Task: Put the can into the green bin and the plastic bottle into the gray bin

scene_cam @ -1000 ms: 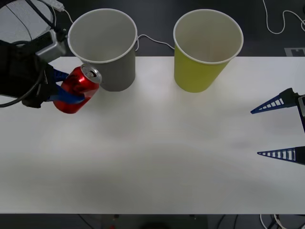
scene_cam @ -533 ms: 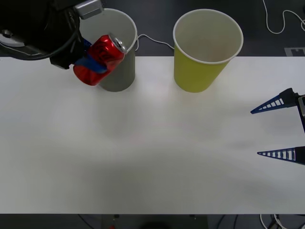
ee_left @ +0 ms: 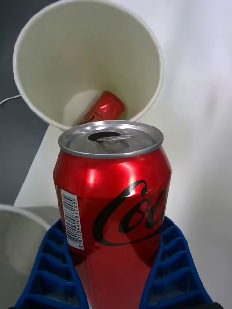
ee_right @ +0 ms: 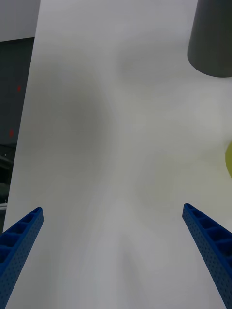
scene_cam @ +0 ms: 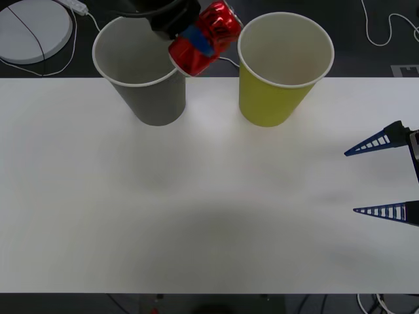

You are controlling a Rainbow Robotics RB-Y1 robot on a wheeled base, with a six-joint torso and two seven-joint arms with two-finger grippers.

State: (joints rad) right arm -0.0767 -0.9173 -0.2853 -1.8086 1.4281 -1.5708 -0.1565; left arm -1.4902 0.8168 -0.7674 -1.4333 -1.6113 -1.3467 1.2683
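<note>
White table [scene_cam: 209, 216] lies under our arms; since a second ago our left gripper [scene_cam: 196, 36], clamped on the can [scene_cam: 204, 38], has carried it up from beside the gray bin [scene_cam: 141, 65] to between it and the green bin [scene_cam: 285, 65]. Our right gripper [scene_cam: 386, 176] waits spread wide, unmoved.

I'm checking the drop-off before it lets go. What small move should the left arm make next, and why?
Probably carry on a little toward the robot's right before releasing. The left gripper holds the can raised between the gray bin and the green bin, not yet over the green bin's opening. The right gripper waits open at the table's right.
</note>
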